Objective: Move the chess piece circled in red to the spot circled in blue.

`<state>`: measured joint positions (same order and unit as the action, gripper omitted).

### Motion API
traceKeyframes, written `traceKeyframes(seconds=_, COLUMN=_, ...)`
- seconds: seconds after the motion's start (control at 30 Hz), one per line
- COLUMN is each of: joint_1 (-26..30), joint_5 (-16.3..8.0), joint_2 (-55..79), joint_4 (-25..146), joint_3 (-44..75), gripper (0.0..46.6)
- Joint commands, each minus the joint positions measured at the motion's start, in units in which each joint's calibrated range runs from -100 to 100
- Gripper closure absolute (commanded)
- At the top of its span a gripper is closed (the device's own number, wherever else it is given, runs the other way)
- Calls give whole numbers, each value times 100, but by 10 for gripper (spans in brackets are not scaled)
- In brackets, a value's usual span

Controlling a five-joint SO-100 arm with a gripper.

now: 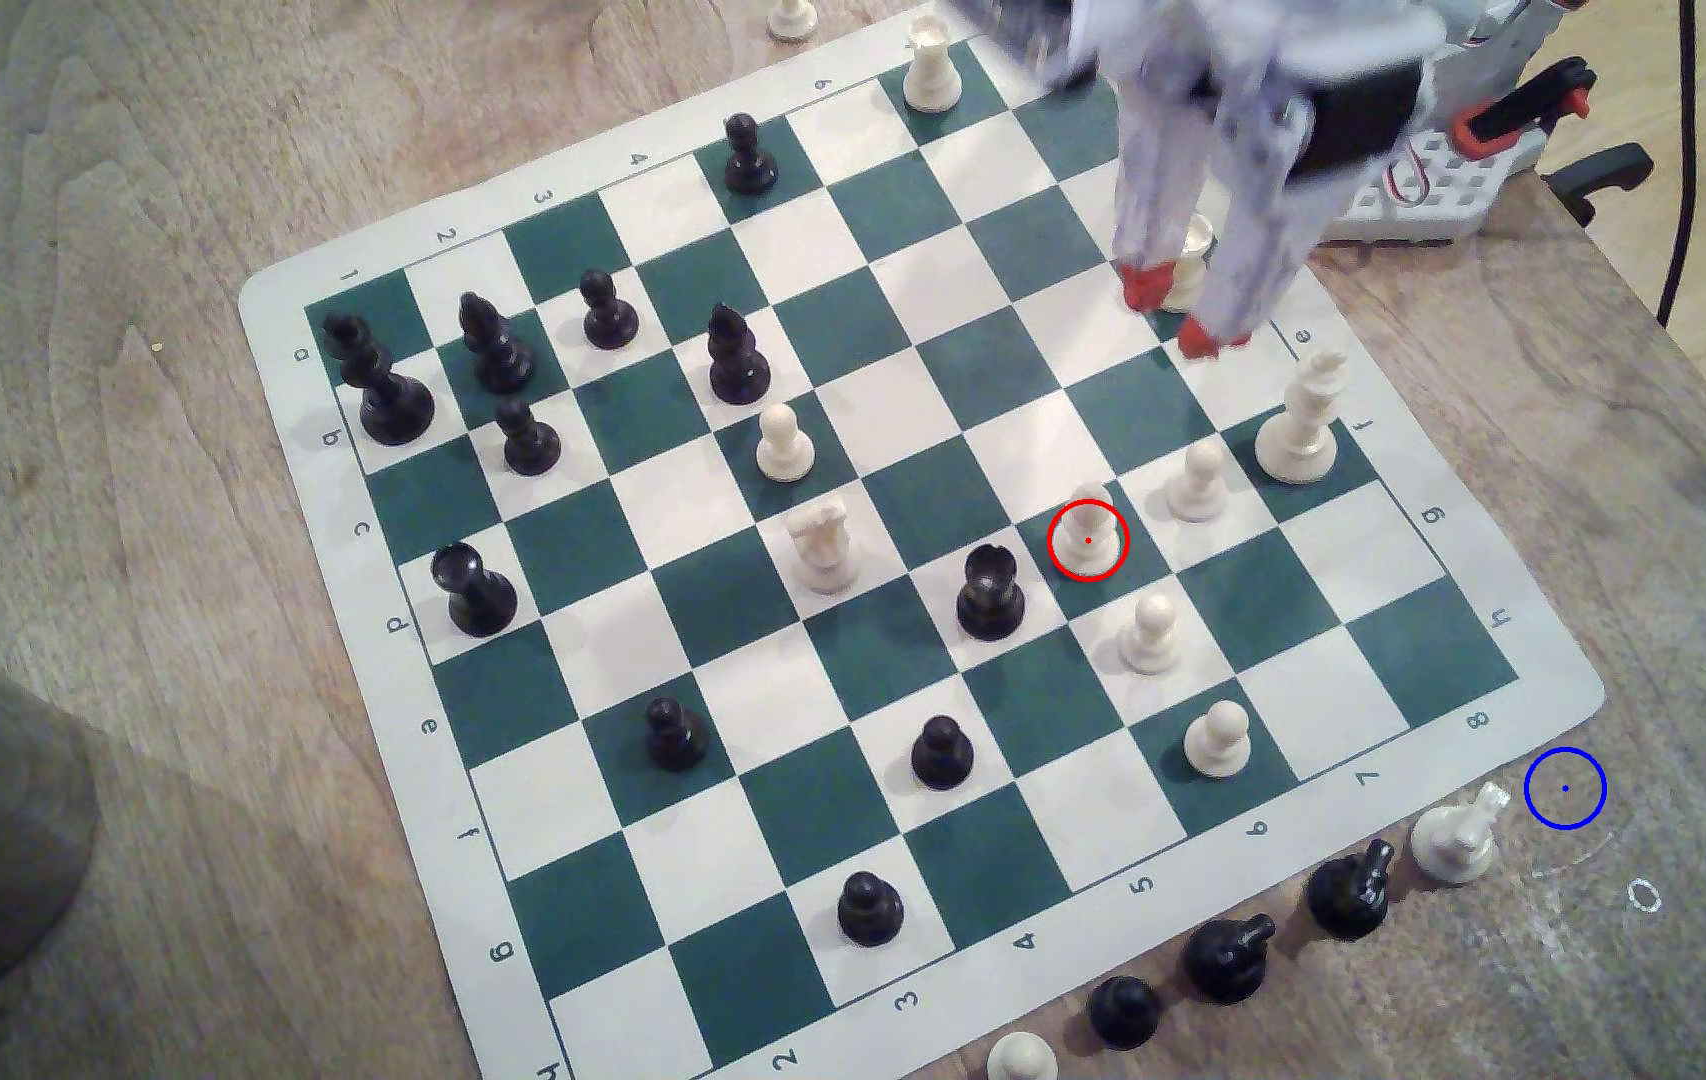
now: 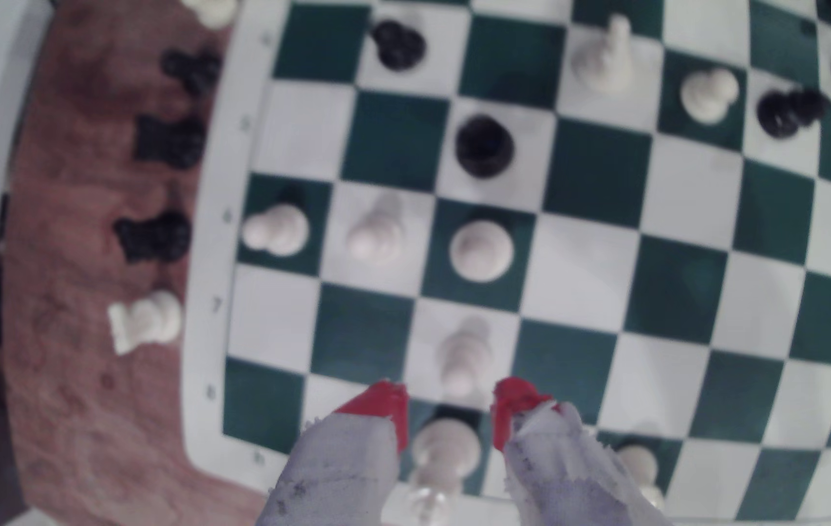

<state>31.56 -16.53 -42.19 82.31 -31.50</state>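
Well apart from end effector (image 1: 1179, 308): red-circled pawn (image 1: 1088, 535).

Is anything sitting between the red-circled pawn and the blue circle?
Yes. Two white pawns stand on the board roughly along the line from the circled pawn to the blue ring; a toppled white piece lies beside the ring.

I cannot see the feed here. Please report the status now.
End effector open, empty, raised over the board's far edge. Small cream-white plastic pawn in red ring, untouched. Blue ring spot on bare wood, free. Black rook beside the pawn.
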Motion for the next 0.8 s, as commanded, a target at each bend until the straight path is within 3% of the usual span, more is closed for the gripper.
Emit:
traceKeyframes(seconds=0.0, joint_1=-24, joint_5=34, joint_2=144, joint_4=0, joint_3=-178, gripper=370)
traceKeyframes(seconds=0.37, joint_1=430, joint_5=-88, joint_2=433, joint_4=-541, joint_3=-830, gripper=300)
traceKeyframes(seconds=0.77, joint_1=266, joint_5=24, joint_2=1366, joint_4=-1425, joint_3=-1057, gripper=300)
